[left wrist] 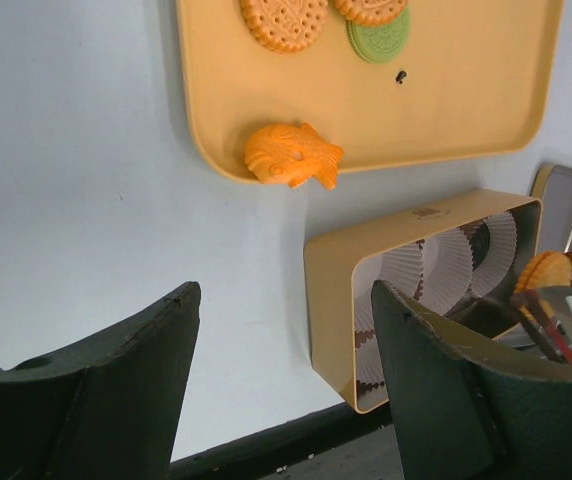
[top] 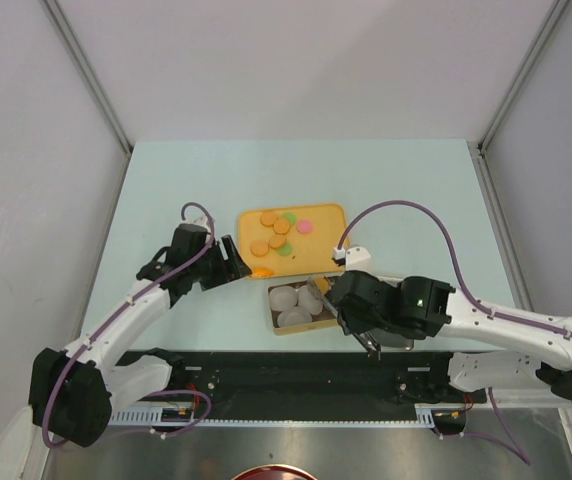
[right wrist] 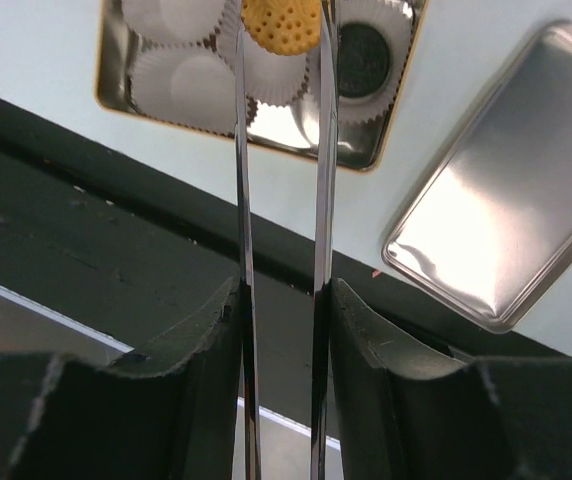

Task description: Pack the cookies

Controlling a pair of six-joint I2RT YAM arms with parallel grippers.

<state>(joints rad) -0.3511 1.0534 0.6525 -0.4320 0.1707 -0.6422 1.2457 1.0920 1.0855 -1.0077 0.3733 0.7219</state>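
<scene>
Locate the right end effector point(right wrist: 281, 300) at lower centre of the right wrist view, pressed together on a pair of metal tongs point(right wrist: 324, 180). Note the tong tips at the top edge of that view, pinching one orange cookie point(right wrist: 281, 25) above the tin point(left wrist: 331, 300).

Find the tin at centre of the top view, just below the tray point(top: 326, 245), lined with white paper cups point(top: 284, 298). Note one black cookie point(right wrist: 363, 45) seated in a cup near the tin's right end in the right wrist view. See the silver lid point(right wrist: 496, 190) lying flat on the table point(top: 186, 180), at right of the right wrist view, near the tin but apart from it.

Locate the other cookies point(top: 280, 228) on the orange tray, upper centre of the top view: mostly orange, some green, one pink.

Locate the left end effector point(left wrist: 284, 300) left of the tin and near the tray's lower-left corner in the top view, fingers apart, gripping nothing. Note a fish-shaped orange piece point(left wrist: 291, 155) on the tray's rim, upper centre of the left wrist view.
</scene>
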